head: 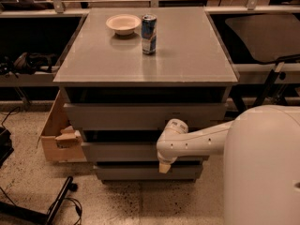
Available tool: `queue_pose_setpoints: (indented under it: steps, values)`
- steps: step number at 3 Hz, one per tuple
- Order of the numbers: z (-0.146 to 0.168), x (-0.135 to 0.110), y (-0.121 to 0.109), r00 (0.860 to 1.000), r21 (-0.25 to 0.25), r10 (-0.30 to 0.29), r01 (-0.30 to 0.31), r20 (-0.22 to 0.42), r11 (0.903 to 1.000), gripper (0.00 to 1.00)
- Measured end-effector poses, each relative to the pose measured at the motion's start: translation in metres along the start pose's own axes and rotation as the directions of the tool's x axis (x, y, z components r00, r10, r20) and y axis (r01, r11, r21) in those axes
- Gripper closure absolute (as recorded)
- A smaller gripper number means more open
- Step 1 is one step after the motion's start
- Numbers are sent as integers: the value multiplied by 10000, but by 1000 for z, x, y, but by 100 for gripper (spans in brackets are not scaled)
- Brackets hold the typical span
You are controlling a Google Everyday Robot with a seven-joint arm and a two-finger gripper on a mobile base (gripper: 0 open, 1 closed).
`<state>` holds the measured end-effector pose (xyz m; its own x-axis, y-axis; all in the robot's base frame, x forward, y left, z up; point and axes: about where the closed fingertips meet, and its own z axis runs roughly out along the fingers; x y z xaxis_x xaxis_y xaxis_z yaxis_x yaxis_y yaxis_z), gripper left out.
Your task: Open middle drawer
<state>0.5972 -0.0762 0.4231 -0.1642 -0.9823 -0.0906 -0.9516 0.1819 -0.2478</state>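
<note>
The grey cabinet [145, 55] has three stacked drawer fronts. The middle drawer [119, 152] is the medium-height grey front between the taller top front [117, 116] and the shortest bottom front [126, 173]. It looks shut or nearly so, with a dark gap above it. My white arm [197, 142] reaches in from the right across the middle drawer's right part. My gripper [164, 167] points down at the middle drawer's lower edge, over the gap above the bottom drawer.
A white bowl [123, 24] and a blue can [149, 28] stand on the cabinet top. A cardboard box [58, 137] sits on the floor at the cabinet's left. A black stand and cables [58, 203] lie front left. A table leg [269, 86] is at the right.
</note>
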Motion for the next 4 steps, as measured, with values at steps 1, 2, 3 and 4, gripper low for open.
queue_pose_setpoints:
  steps: [1, 2, 3, 4]
  values:
    - [-7, 15, 14, 9991, -271, 263, -272, -328, 9993, 63]
    - [-14, 14, 12, 9991, -271, 264, -273, -328, 9993, 85]
    - [-20, 13, 11, 9991, -272, 264, -273, -328, 9993, 77]
    - [-20, 13, 11, 9991, -272, 264, -273, -328, 9993, 54]
